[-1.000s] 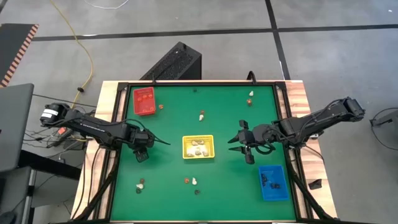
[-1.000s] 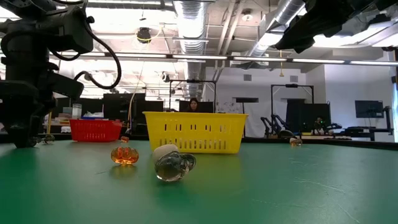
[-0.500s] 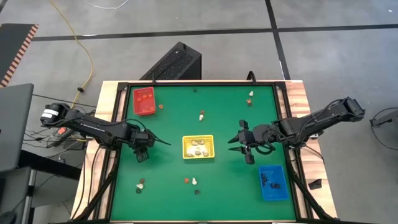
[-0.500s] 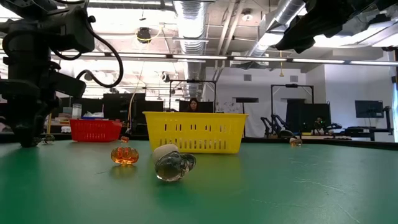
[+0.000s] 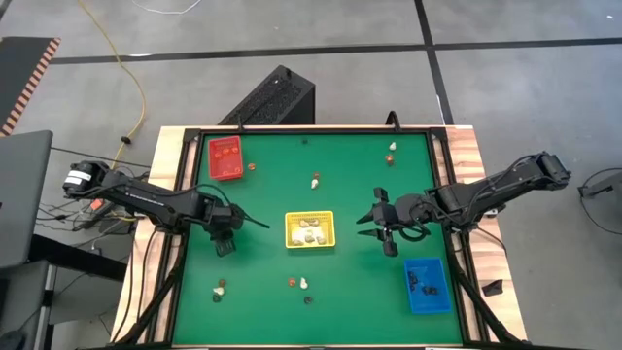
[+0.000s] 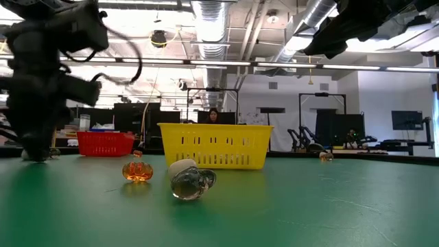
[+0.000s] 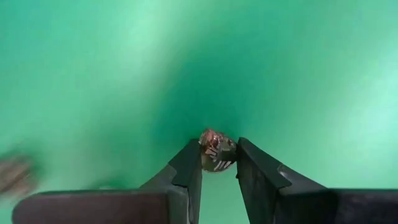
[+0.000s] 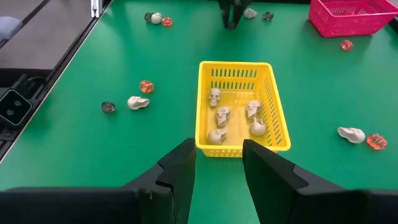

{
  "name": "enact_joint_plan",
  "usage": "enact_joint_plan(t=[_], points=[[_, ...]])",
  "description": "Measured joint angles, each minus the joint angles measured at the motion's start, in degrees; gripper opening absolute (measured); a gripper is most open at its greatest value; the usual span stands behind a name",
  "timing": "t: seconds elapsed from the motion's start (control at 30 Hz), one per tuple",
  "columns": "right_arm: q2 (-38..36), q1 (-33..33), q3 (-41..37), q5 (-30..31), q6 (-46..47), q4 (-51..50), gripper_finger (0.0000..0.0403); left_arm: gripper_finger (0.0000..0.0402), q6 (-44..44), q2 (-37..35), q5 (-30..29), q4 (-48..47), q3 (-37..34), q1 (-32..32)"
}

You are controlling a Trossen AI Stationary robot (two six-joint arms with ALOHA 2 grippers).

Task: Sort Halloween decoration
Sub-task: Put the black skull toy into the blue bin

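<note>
My left gripper [image 5: 224, 243] stands near the table's left edge, pointing steeply down, shut on a small round orange-brown trinket [image 7: 214, 151]. My right gripper [image 5: 389, 234] hangs open above the table, right of the yellow tray [image 5: 309, 229], with nothing between its fingers [image 8: 217, 165]. The yellow tray [image 8: 239, 106] holds several cream skulls. Loose trinkets lie on the green mat: an orange one [image 6: 137, 171] and a pale skull [image 6: 192, 182] near the front, and others at the far side [image 5: 315, 181]. My left gripper pinches the orange-brown trinket's two sides [image 7: 211, 155] between its two fingertips, coming from above and pointing steeply down. Only the free ends of the fingers are on it. Whether the trinket rests on the mat or is clear of it, I cannot tell.
A red tray [image 5: 225, 157] stands at the far left and a blue tray [image 5: 426, 285] at the near right, with dark trinkets in it. More trinkets lie at the near left [image 5: 220, 289], near middle [image 5: 303, 284] and far right [image 5: 391, 149].
My left gripper has stayed over the same spot, tipped a little at the wrist, and drawn its fingers in on the orange-brown trinket. In the low view that arm shows blurred now. The right arm has kept still.
</note>
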Motion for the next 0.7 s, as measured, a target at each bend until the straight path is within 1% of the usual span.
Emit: enact_joint_plan(t=[0.13,0.2,0.27,0.37,0.43,0.53,0.63,0.7], points=[[-1.36,-0.24,0.0,0.02,0.01,-0.02,0.0164,0.0071,-0.17,0.0,7.92,16.11,-0.04,-0.36],[-2.27,-0.24,0.0,0.04,0.03,-0.02,0.0164,0.0069,-0.3,0.0,9.05,27.79,-0.04,-1.71],[-3.19,-0.22,0.0,0.07,0.05,0.03,0.0164,0.0069,0.28,0.34,7.53,39.88,-0.02,-3.92],[-4.51,-0.22,0.0,0.18,1.23,0.04,0.0164,0.0069,3.45,3.27,1.9,57.16,0.14,-8.34],[-5.43,-0.22,0.0,0.17,2.76,0.04,0.0164,0.0069,7.49,7.7,-2.17,64.24,1.68,-11.83],[-6.92,-0.22,0.31,0.17,4.97,-0.17,0.0164,0.0069,14.21,17.54,-8.37,68.96,6.85,-15.88],[-8.12,0.27,1.17,0.2,6.5,-0.15,0.0164,0.0069,22.35,29.93,-11.63,73.75,15.59,-16.99],[-8.74,1.14,1.8,0.21,7.27,-0.09,0.0164,0.0069,27.96,38.55,-12.27,76.73,23.14,-16.52]])
